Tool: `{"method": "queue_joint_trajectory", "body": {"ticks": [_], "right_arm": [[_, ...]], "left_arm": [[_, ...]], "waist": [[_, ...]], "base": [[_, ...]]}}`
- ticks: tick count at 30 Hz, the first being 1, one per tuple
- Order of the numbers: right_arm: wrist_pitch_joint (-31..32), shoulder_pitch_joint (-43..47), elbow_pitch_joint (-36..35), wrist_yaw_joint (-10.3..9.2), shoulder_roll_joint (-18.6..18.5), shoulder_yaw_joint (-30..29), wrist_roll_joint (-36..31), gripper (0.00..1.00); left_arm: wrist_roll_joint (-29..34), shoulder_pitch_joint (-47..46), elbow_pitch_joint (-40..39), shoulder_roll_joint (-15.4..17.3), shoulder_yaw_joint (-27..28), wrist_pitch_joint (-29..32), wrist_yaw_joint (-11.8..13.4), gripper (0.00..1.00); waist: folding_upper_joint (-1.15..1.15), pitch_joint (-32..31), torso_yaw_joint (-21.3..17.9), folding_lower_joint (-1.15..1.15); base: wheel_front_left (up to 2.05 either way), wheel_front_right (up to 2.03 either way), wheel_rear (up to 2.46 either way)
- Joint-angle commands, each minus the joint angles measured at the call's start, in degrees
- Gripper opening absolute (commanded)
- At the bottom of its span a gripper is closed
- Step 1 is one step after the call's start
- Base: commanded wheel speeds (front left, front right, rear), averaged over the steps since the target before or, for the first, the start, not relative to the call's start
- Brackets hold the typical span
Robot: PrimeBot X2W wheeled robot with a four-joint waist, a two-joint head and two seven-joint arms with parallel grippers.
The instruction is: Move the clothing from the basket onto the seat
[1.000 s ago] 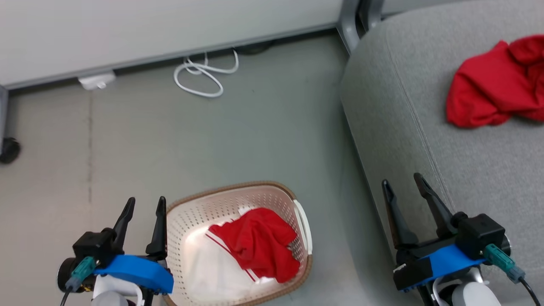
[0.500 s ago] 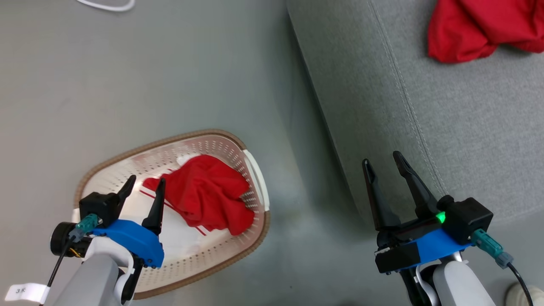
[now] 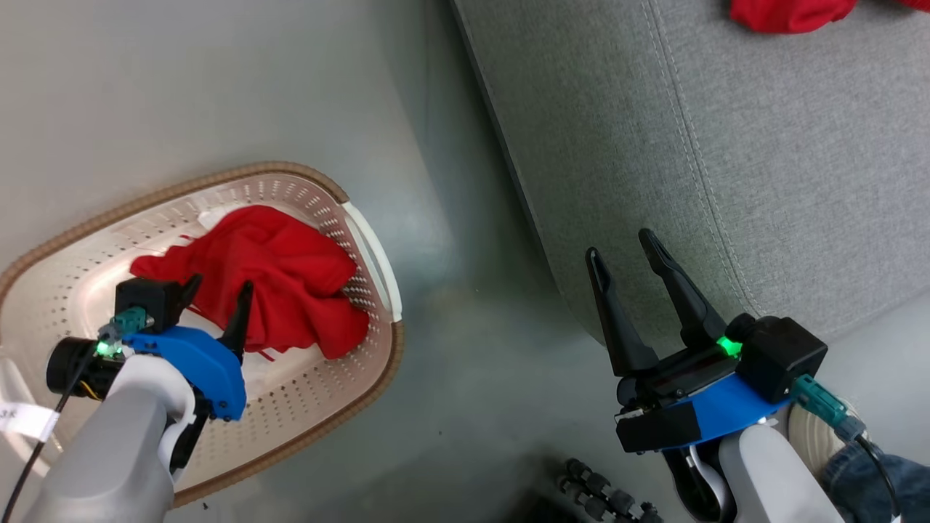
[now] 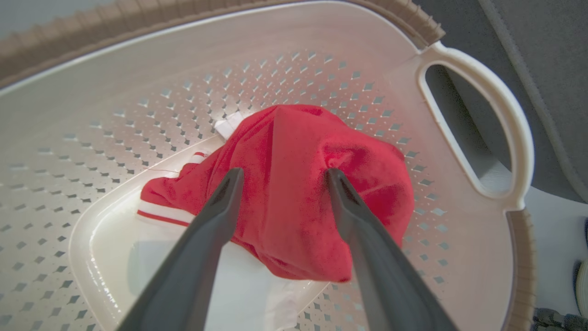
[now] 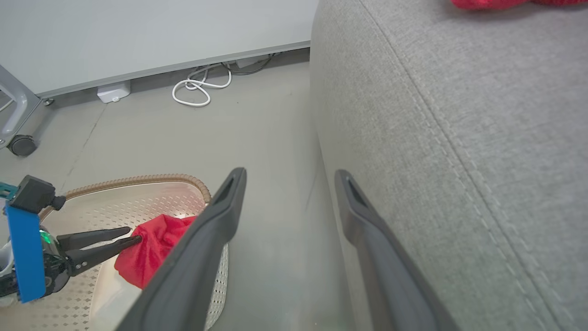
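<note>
Open floor (image 3: 450, 327) separates basket (image 3: 327, 385) from seat (image 3: 690, 145); the basket's top is open, its walls ring the clothing (image 3: 283, 269).

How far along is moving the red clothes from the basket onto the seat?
Done: one red garment lies on the seat. In hand: the left gripper is open, fingers at the second garment in the basket, not yet closed. Left: grip, lift and carry it across. The right gripper hangs open beside the seat.
</note>
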Motion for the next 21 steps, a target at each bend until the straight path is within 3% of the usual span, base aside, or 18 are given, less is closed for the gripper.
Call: {"method": "queue_joint_trajectory", "body": {"ticks": [1,12,13,14,21], "right_arm": [[-0.2,-1.0,-0.7,0.01,0.1,0.4,0.2,1.0],[-0.2,-1.0,-2.7,0.01,0.1,1.5,1.6,1.0],[-0.2,-1.0,-2.7,0.01,0.1,1.5,1.6,1.0],[-0.2,-1.0,-2.7,0.02,0.1,1.4,1.6,1.0],[-0.2,-1.7,-2.3,0.01,0.1,1.7,2.0,1.0]], "left_arm": [[-0.8,-2.1,0.2,0.9,-1.0,0.8,-0.1,1.0],[-3.6,-6.4,4.5,0.9,-4.3,6.2,0.0,1.0],[-3.7,-6.7,5.0,0.7,-4.6,6.5,0.0,0.66],[-3.7,-7.0,5.5,0.6,-4.8,6.9,0.0,0.0],[-5.4,-7.6,6.2,0.2,-6.5,7.0,-0.1,0.0]], "waist": [[0.0,2.6,-1.5,-0.01],[0.0,5.5,-1.5,-0.01],[0.0,5.6,-1.4,-0.01],[0.0,5.6,-1.4,-0.01],[0.0,5.3,-1.5,-0.01]], "base": [[0.0,0.0,0.0],[0.0,0.0,0.0],[0.0,0.0,0.0],[0.0,0.0,0.0],[0.0,0.0,0.0]]}}
